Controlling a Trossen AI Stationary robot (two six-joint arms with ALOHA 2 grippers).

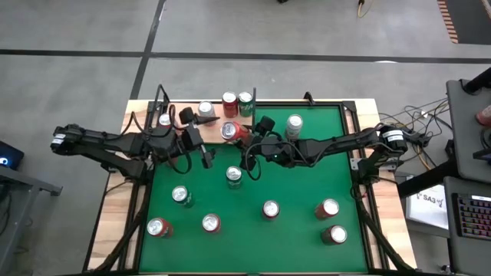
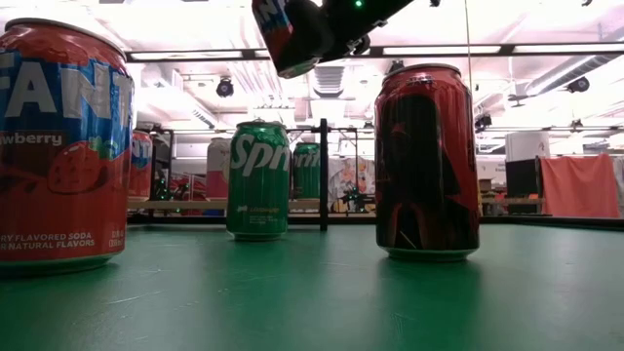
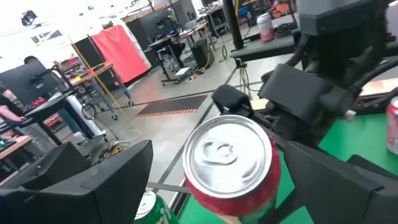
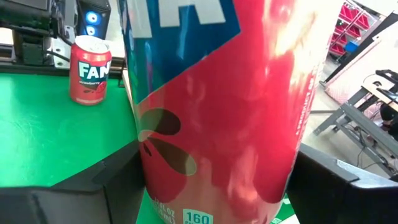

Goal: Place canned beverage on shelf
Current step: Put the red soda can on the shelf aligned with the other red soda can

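Fingers of the right gripper (image 1: 244, 136) clamp a red can (image 1: 231, 131), tilted in the air just beside the shelf (image 1: 188, 121). The left gripper (image 1: 201, 150) hangs nearby over the green felt, jaws spread and empty.

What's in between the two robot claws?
A red can, tilted, held in the right gripper. The open left gripper waits beside it. The high view shows this.

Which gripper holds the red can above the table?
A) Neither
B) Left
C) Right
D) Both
C: the right gripper is closed around the red can, which fills the right wrist view, while the left gripper stands open beside it, holding nothing.
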